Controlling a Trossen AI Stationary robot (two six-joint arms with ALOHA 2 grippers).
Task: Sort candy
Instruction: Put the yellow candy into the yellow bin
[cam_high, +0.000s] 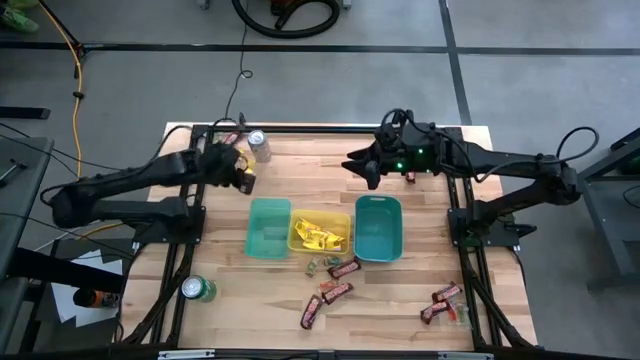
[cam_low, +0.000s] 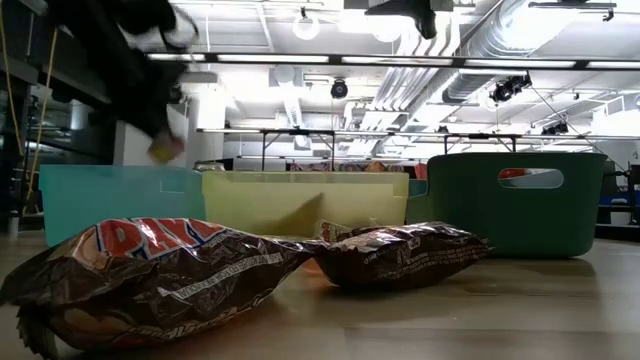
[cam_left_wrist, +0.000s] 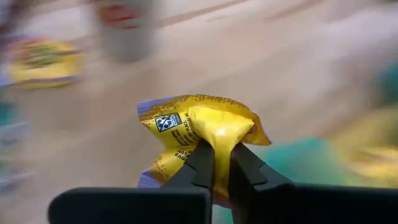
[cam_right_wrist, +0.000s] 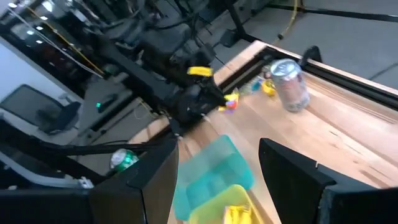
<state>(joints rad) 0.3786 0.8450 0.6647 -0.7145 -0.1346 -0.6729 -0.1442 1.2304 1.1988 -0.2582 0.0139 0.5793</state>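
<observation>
The left pincer (cam_left_wrist: 216, 163) is clenched on a yellow candy packet (cam_left_wrist: 200, 130), held above the bench (cam_high: 400, 300) near its far left corner, just beside a silver can (cam_high: 258, 143). The right pincer (cam_high: 352, 162) hangs released near the far edge, beyond the teal bin (cam_high: 378, 228). Brown bars (cam_high: 335, 291) litter the near edge.

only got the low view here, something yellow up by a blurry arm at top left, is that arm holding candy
Observer: Yes. The left wrist view shows the left gripper shut on a yellow candy packet.
Operator: where over the table is it
Observer: In the high view it hangs beyond the light teal bin, near the silver soda can.
Operator: and the right arm
Observer: The right gripper hovers beyond the dark teal bin, fingers apart, holding nothing.
</observation>
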